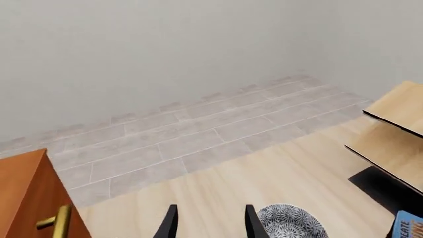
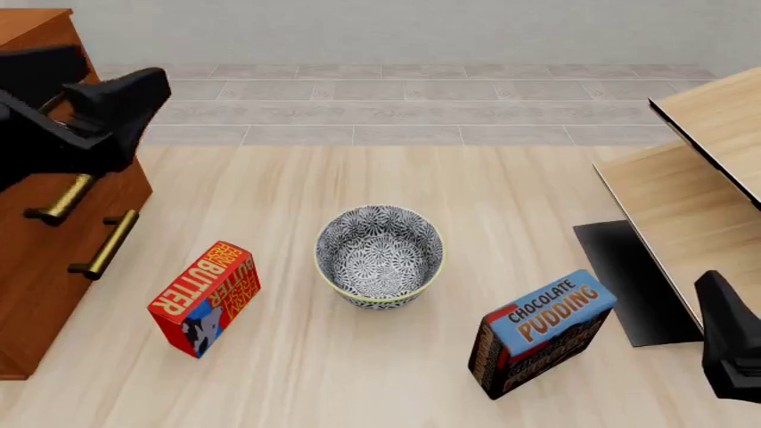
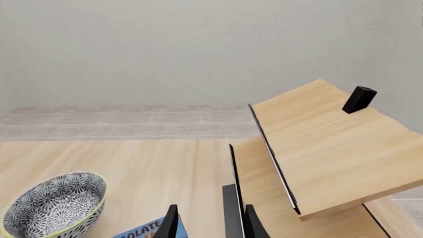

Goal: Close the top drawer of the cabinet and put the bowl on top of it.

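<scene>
At the far left of the front view, the left arm's black fingers (image 1: 207,221), apart and empty, hover beside the tall reddish-brown wooden cabinet (image 2: 36,259), nearer its brass-handled top drawer (image 2: 53,192) than the right arm.

1. the left arm (image 2: 71,120) reaches in from the left edge of the front view, raised high, its black wrist pointing forward.
2. the left gripper (image 1: 208,223) has its jaws parted, holding nothing.
3. the right gripper (image 3: 208,223) sits low at the right edge, jaws likewise parted and empty.

The pale wooden table (image 2: 393,374) carries the bowl (image 2: 378,255) (upright), butter box (image 2: 206,297) and pudding box (image 2: 541,332).
</scene>
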Tool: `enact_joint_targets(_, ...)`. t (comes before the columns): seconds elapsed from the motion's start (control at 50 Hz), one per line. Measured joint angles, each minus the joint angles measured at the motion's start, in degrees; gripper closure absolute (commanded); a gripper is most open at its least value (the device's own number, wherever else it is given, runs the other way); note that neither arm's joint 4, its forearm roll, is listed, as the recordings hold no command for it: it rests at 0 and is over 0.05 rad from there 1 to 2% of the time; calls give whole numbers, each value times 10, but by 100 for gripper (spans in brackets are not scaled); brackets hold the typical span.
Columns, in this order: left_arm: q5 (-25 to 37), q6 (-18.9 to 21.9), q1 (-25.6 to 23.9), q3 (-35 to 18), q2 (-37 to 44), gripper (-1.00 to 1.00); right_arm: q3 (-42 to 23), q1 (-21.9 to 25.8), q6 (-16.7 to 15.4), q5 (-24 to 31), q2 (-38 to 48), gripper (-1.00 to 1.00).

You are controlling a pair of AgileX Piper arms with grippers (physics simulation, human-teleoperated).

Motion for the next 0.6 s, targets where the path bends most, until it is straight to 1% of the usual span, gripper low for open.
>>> enact_joint_targets(0.28,36,17,-20,-64,98,-100,0,1,-2,-1,0,-100)
enact_joint_targets(0.42,58,11,-26,-99,142,-100,0,0,-2,0,-1,-100)
enact_joint_targets(0.6,74,-2,-30,-128,183,-100,0,0,-2,0,-1,-100)
